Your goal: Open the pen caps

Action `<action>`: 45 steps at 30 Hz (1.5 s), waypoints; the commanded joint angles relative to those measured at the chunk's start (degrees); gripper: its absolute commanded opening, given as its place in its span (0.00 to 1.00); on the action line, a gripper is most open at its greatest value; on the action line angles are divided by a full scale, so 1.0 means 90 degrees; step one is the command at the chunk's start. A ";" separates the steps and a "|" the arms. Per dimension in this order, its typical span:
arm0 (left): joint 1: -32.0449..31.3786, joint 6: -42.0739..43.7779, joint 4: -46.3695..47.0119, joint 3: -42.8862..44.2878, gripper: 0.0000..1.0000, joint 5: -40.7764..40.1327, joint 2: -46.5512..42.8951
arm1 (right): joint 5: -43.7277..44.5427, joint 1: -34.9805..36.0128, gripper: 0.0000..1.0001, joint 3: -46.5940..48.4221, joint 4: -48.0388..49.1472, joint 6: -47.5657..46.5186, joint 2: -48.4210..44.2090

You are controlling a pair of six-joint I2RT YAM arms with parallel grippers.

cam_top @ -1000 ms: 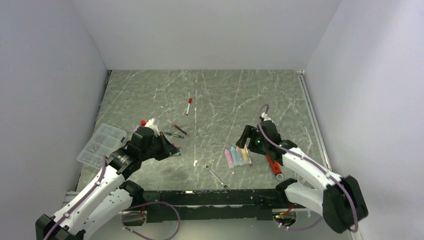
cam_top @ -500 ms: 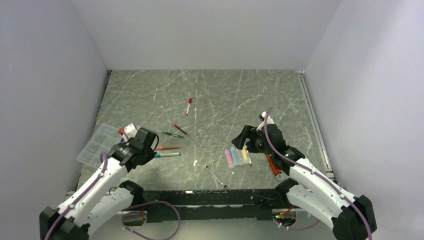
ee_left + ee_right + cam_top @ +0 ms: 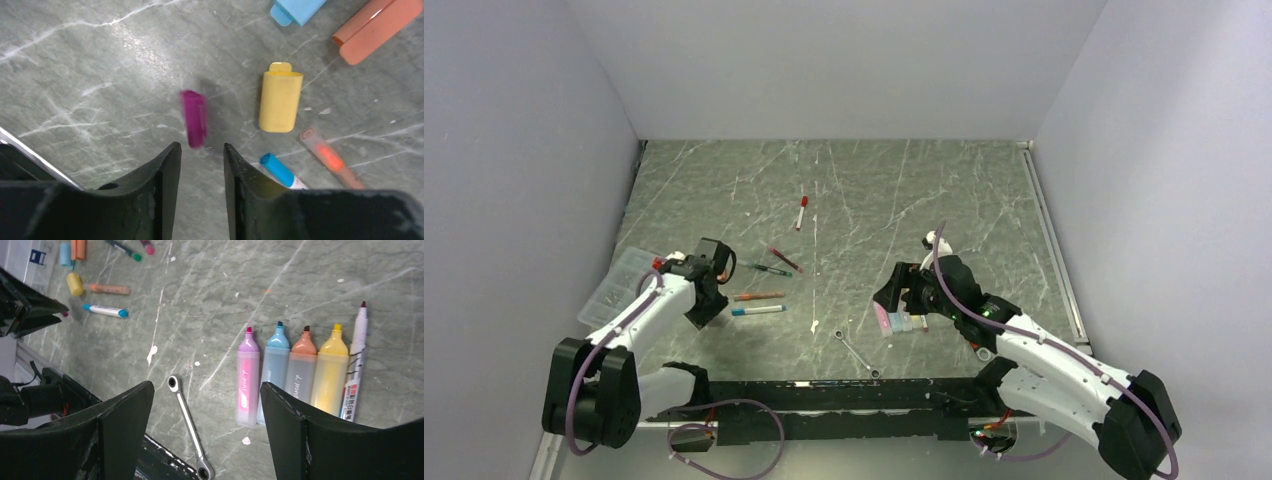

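Looking down past the left gripper [image 3: 200, 150] at a grey marbled table [image 3: 100, 60]: fingers [image 3: 160, 180] parted only a narrow way, clasping nothing. Lying blurred just beyond the tips, a magenta pen cap [image 3: 194, 118], with a yellow cap [image 3: 280, 97] just beside it, a blue cap [image 3: 297, 7] and an orange cap [image 3: 377, 27] farther off. Hovering above a neat row of four uncapped highlighters [image 3: 290, 375] and a thin white marker [image 3: 354, 370]: the right gripper [image 3: 206, 387], spread wide, empty.

Likely risks: losing the magenta pen cap to a roll, judging by its blur and round shape; nudging the yellow cap or the blue-tipped marker [image 3: 280, 171] on lifting the left gripper away; knocking the row askew, or catching the silver wrench [image 3: 189, 425], on a careless right descent.

Faint script along the pink highlighter and a red label on the white marker, both too small to read.
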 commanded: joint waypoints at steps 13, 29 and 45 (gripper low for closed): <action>-0.0131 0.0236 0.0118 0.0219 0.73 0.0484 -0.1174 | 0.0319 0.0465 0.82 0.0658 0.0025 -0.0297 -0.0016; -0.2260 -0.3106 0.0460 0.0079 0.73 0.0019 -0.0557 | 0.0847 0.1547 0.79 0.0887 0.0242 -0.0111 0.0704; -0.2243 -0.4404 -0.0338 0.1263 0.49 0.0131 0.1624 | 0.1143 0.1595 0.79 0.0605 -0.0396 -0.0049 -0.0315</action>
